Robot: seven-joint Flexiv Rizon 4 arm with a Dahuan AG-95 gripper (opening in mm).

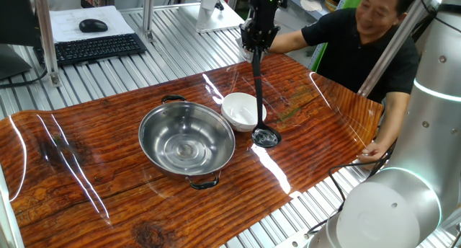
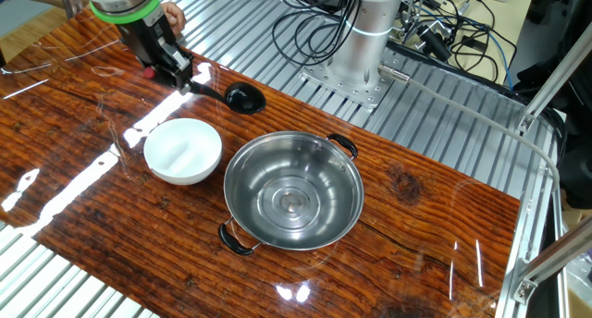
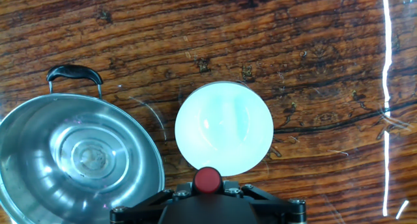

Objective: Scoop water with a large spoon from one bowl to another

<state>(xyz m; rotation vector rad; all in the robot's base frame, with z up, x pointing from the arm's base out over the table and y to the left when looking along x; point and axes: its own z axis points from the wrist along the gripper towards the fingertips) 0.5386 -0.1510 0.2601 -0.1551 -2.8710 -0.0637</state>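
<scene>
- Tool (image 1: pixel 257 49) first: it hangs above the far side of the desk, closed around the top of the large spoon's handle, so the ladle dangles nearly upright beneath it.
- Desk (image 1: pixel 86 147): a glossy wood-grain top that carries both vessels side by side near its middle.
- One bowl (image 1: pixel 186 138), the wide steel one with two dark loop handles, sits nearest the centre; any water in it is hard to make out against the shiny metal, and I cannot tell its level.
- Another (image 1: pixel 240 110), the small white bowl, stands just beside the steel bowl without clearly touching it; in the hand view it lies almost directly below the tool, and I cannot say whether it holds liquid.
- Large spoon (image 1: pixel 260 96): its black cup hangs just beside the white bowl, on the side away from the steel bowl, low over the desk or touching it, and inside neither vessel.
- Step in hand, as I judge it: the spoon is gripped and held still, with no dip made at this moment.
- Next move calls for swinging the cup across the white bowl to the steel bowl, lowering and tilting it to fill, then keeping it level on the way back to avoid spilling.
</scene>
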